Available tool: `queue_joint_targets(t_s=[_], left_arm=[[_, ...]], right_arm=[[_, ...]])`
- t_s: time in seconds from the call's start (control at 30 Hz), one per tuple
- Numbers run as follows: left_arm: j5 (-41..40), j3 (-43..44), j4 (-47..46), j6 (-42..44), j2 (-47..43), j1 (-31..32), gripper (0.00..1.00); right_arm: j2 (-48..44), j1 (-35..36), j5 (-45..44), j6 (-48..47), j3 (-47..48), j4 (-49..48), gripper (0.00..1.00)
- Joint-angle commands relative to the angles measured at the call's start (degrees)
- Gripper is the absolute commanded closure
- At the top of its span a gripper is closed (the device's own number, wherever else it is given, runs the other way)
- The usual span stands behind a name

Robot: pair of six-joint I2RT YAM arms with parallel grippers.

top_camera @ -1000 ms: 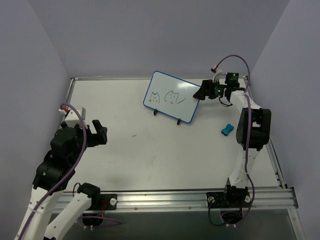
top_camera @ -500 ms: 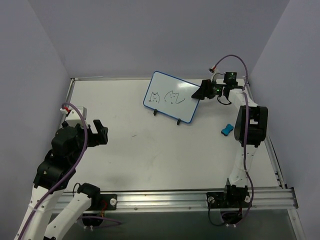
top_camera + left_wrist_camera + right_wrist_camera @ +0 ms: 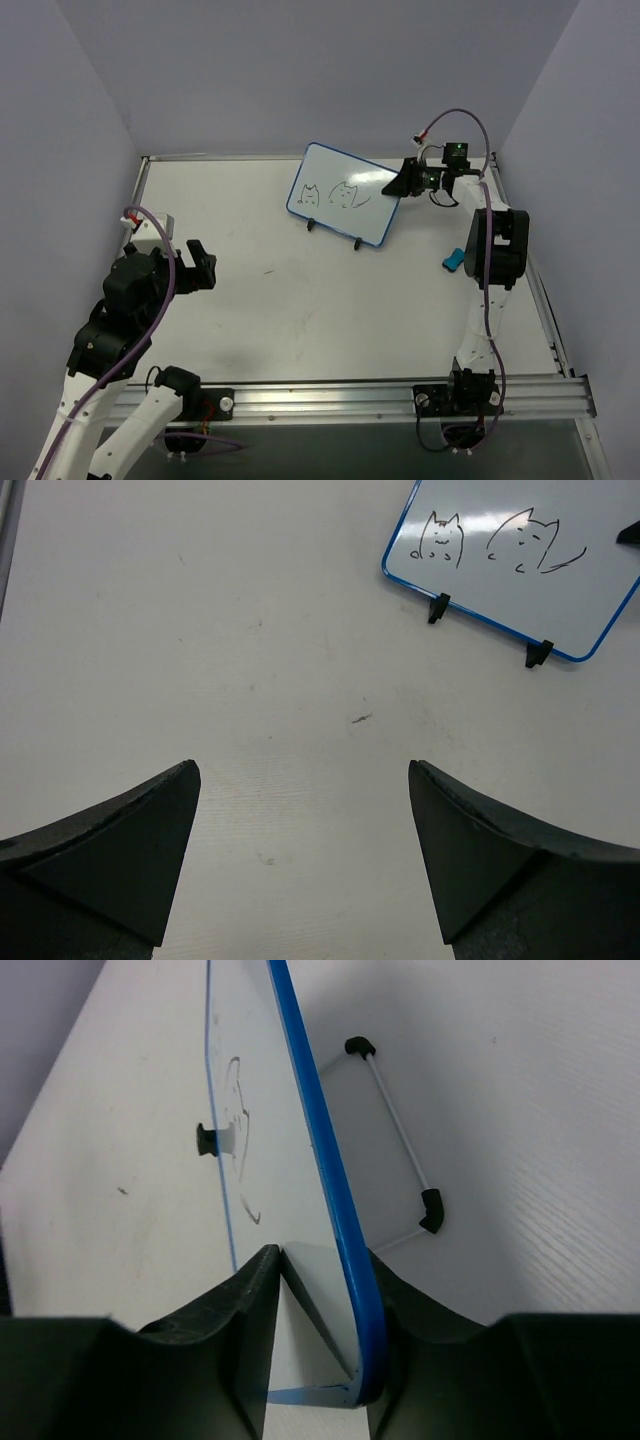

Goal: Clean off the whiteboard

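The whiteboard stands tilted on two black feet at the back middle of the table, blue-rimmed, with two black cat doodles on its face. My right gripper is at its upper right corner. In the right wrist view the jaws are closing around the whiteboard, one finger on the drawn face and the other behind the blue rim, at my right gripper. My left gripper hovers open over the left of the table, far from the board. In its wrist view my left gripper holds nothing, and the whiteboard sits far ahead.
A small blue eraser lies on the table at the right, partly behind my right arm. The board's wire stand with its black feet shows behind it. Purple walls close in the table on three sides, and a metal rail runs along the near edge.
My right gripper's jaws are closing around the whiteboard's right corner, and the right arm has shifted slightly back and left. The left arm has not moved.
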State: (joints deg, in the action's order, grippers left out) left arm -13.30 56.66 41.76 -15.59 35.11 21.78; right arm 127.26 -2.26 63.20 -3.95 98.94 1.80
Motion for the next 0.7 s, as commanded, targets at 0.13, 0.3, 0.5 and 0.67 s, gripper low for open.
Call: queue_joint_targets(t_s=[0.13, 0.3, 0.5, 0.67], left_arm=[[0.9, 0.1, -2.6, 0.8, 0.0, 0.3, 0.06], [1.5, -0.1, -2.9, 0.8, -0.2, 0.4, 0.06], [1.6, 0.0, -2.9, 0.9, -0.2, 0.3, 0.06], [1.6, -0.2, -2.9, 0.8, -0.3, 0.3, 0.06]], right_arm=[[-0.9, 0.6, 2.8, 0.1, 2.3, -0.1, 0.86], [-3.1, 0.6, 3.8, 2.1, -0.1, -6.1, 1.0], [-5.1, 0.4, 3.9, 7.0, -2.7, -12.3, 1.0], [-6.8, -0.3, 4.4, 12.1, -4.8, -17.9, 1.0]])
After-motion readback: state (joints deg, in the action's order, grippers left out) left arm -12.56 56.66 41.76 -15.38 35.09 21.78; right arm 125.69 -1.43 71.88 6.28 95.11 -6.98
